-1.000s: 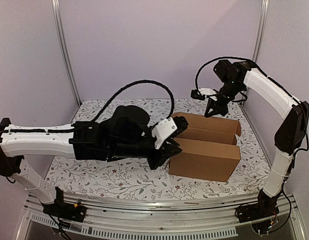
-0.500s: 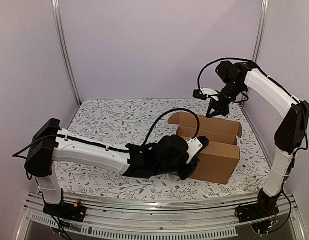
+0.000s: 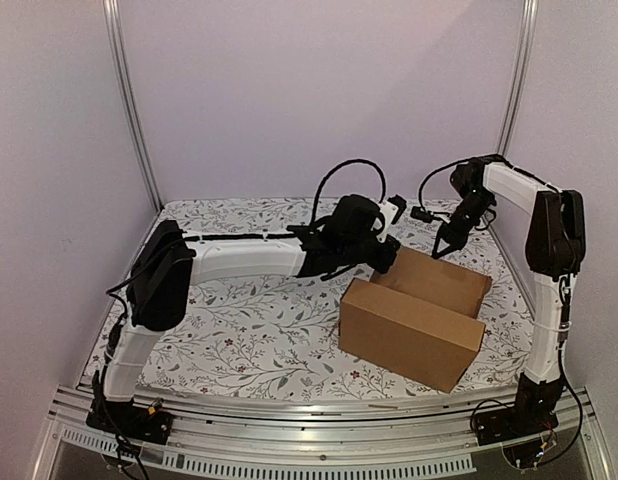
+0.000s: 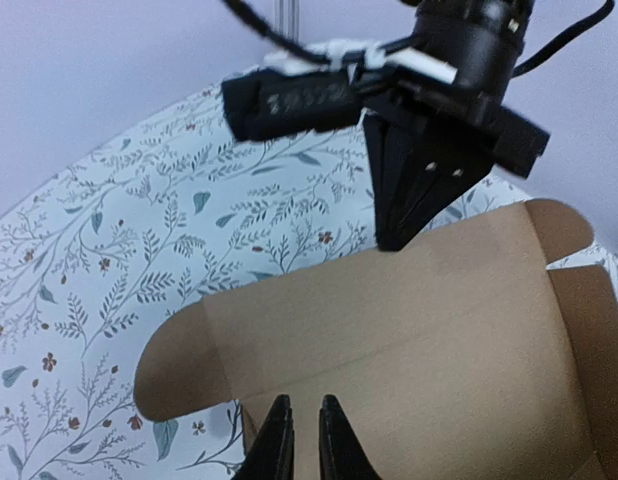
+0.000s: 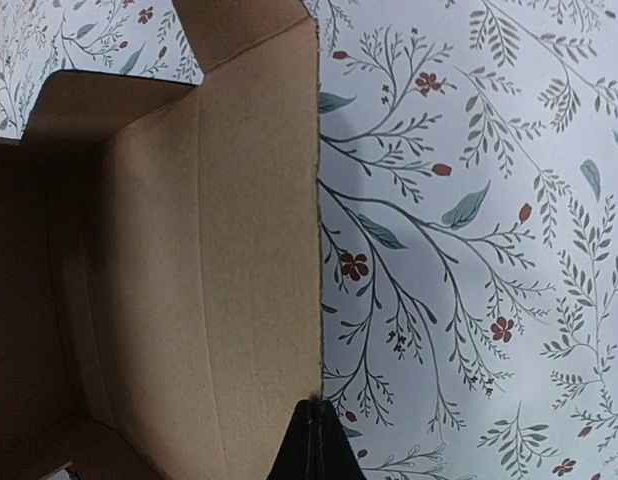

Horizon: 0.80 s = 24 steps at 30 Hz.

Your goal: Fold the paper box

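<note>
The paper box (image 3: 409,325) is brown cardboard standing right of the table's middle, its lid sloping up toward the back. My left gripper (image 3: 387,260) reaches over the lid's back left corner. In the left wrist view its fingers (image 4: 277,440) stand a narrow gap apart above the lid panel (image 4: 419,330), with nothing seen between them. A rounded ear flap (image 4: 174,370) sticks out to the left. My right gripper (image 3: 440,249) is shut, its tip (image 5: 311,408) touching the lid's far edge (image 5: 315,250). The left wrist view shows the right gripper (image 4: 394,240) at that edge too.
A floral cloth (image 3: 249,330) covers the table. Pale walls and metal posts (image 3: 132,110) close in the back and sides. A metal rail (image 3: 289,440) runs along the near edge. The left arm (image 3: 239,258) stretches across the table's middle.
My left arm has swung from the box's front left side up to its back left corner, its fingers closing partly. The lid has come down. My right gripper has dropped lower with the far edge.
</note>
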{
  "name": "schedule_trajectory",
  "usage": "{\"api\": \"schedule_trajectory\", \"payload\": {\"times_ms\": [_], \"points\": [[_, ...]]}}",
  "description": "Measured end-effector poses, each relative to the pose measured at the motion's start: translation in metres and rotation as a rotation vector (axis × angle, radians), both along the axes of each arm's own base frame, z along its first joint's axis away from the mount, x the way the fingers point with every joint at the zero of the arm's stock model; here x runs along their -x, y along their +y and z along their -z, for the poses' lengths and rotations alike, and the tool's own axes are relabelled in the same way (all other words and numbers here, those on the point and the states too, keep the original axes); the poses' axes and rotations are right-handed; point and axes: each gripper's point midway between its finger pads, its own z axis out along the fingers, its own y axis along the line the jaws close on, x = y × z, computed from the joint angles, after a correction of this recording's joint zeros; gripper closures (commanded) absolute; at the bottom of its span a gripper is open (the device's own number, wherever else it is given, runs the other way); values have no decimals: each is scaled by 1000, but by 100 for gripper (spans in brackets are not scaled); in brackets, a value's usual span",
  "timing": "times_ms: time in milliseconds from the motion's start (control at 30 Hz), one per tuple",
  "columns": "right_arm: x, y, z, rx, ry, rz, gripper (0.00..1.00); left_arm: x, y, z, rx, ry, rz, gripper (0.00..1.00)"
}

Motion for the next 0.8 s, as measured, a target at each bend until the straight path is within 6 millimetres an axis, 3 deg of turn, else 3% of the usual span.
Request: {"api": "schedule_trajectory", "payload": {"times_ms": [67,167,233,333,433,567,700,800], "points": [[3,-11,14,-28,56,46,98,-9,3,33,-51,47,1,89],[27,-25,37,-56,176,107,89,-7,8,68,-108,99,7,89],[47,-28,48,-61,249,131,77,-1,8,78,-118,115,17,89],[68,-24,46,-72,288,143,66,0,3,73,-86,100,23,86],[68,-21,19,-82,203,158,60,-1,2,60,-63,68,24,80],[62,-24,-41,-106,9,186,54,-4,16,24,-66,-21,-3,68],[75,-28,-87,-129,-137,205,52,6,52,-32,-54,-118,-58,60],[96,-28,-99,-143,-161,206,52,32,93,-73,-27,-174,-120,58]]}}
